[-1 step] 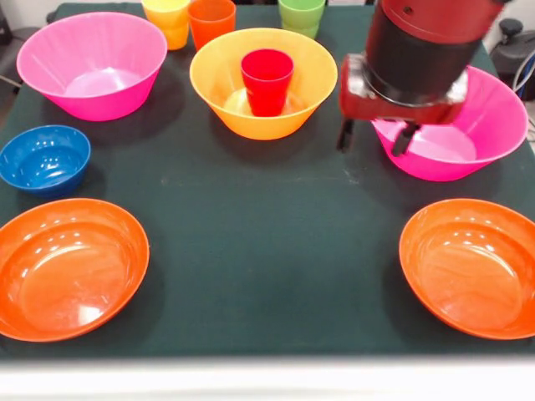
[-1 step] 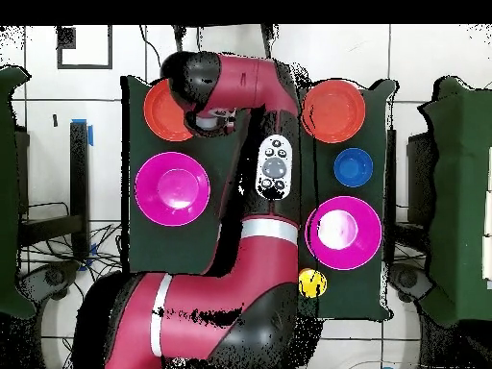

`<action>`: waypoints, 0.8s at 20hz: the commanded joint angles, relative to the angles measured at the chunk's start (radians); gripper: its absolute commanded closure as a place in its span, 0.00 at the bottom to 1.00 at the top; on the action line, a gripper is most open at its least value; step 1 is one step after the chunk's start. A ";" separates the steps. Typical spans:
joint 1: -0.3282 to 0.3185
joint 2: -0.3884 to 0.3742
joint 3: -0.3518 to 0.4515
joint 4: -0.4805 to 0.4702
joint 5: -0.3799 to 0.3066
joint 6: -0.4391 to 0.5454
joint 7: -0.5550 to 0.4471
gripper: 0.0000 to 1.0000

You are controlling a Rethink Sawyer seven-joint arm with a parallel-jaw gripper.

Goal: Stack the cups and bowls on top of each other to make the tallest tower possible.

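Nearest the front edge sit 2 wide shallow orange bowls, left and right, both empty and well apart. Behind the left one is the small blue bowl, also empty. Further back stand 2 deep pink bowls, one at the left, one at the right, with nothing inside either.

The gripper hangs over the near rim of the right pink bowl, its 2 dark fingers spread apart and holding nothing.

At centre rear the large orange bowl holds the red cup, standing upright on the bowl's floor; this is the tower so far, 2 pieces. Along the far edge stand the yellow cup, orange cup and green cup, close together.

Judgement: all pieces look light, stiff and glossy, so likely slippery. Cups suit a pinch across the rim wall; bowls, one finger either side of the rim.
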 commanded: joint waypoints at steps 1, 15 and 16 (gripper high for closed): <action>-0.060 -0.092 0.044 0.251 -0.095 -0.003 -0.223 0.00; -0.168 -0.098 0.146 0.260 -0.217 -0.081 -0.411 0.00; -0.173 -0.091 0.154 0.250 -0.223 -0.076 -0.416 0.00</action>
